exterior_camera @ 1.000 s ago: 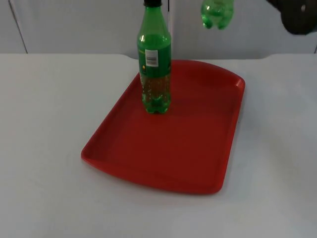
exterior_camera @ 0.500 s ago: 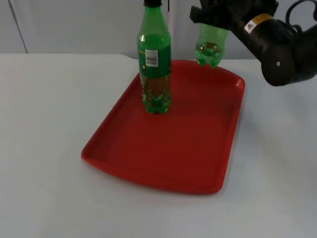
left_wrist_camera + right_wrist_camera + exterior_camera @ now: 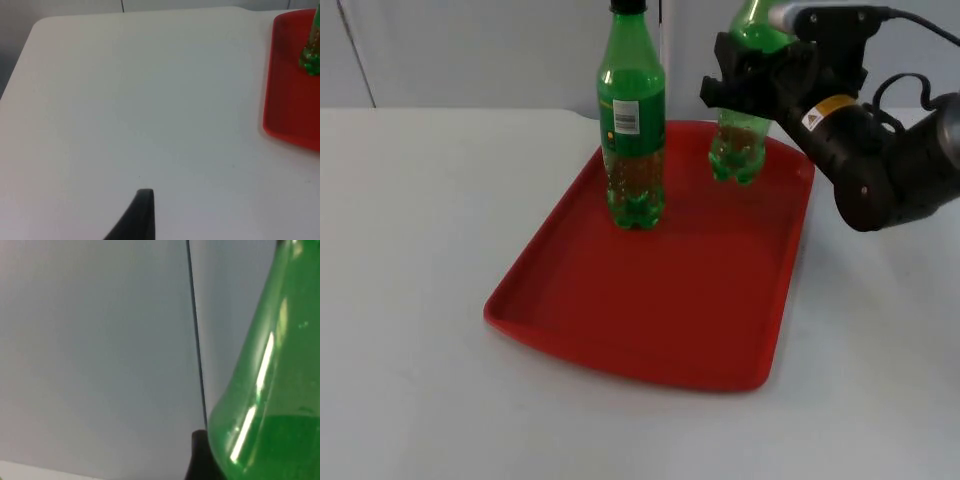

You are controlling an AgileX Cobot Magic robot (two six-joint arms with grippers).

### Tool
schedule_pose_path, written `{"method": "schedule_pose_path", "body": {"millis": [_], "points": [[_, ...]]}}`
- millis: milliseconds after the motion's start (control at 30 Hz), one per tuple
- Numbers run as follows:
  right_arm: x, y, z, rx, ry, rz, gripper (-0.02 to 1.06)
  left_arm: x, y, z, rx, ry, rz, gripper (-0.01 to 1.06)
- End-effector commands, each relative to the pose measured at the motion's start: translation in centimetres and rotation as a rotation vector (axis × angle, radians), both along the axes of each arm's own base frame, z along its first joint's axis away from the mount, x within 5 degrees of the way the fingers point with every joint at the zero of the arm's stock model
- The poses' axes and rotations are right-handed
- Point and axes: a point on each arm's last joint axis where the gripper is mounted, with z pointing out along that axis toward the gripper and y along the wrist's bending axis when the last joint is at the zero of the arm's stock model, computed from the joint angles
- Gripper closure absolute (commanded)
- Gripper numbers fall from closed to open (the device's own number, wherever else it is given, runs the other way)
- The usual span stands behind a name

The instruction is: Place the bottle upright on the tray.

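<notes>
A red tray [image 3: 710,330] lies in the middle of the white table. One green bottle [image 3: 633,120] with a label and dark cap stands upright on the tray's far left part. A second green bottle [image 3: 735,150] hangs upright just above the tray's far right part, its base close to the tray floor. My right gripper [image 3: 758,82] is shut on this bottle's middle. The right wrist view shows the held bottle's [image 3: 270,405] green shoulder close up against the grey wall. My left gripper [image 3: 142,217] waits over bare table left of the tray [image 3: 295,100].
The grey partition wall [image 3: 470,50] stands behind the table. White table surface [image 3: 410,250] lies open to the left, right and front of the tray. The near half of the tray holds nothing.
The right arm has come down from the upper right, carrying the second bottle. The bottle dropped from high over the back edge to just above the tray's far right part.
</notes>
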Motion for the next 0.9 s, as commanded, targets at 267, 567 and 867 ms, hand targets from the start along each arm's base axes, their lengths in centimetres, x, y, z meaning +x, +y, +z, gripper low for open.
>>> {"method": "schedule_pose_path", "body": {"millis": [267, 567, 867], "points": [[0.2, -0.2, 0.0, -0.061, -0.035, -0.012, 1.05, 0.0, 0.0, -0.1, 0.000, -0.002, -0.004, 0.01], [0.1, -0.5, -1.1, -0.013, -0.073, -0.026, 1.05, 0.0, 0.0, -0.1, 0.000, -0.002, -0.004, 0.01], [-0.1, -0.5, -1.9, -0.011, -0.062, -0.012, 1.05, 0.0, 0.0, -0.1, 0.000, -0.002, -0.004, 0.01]]}}
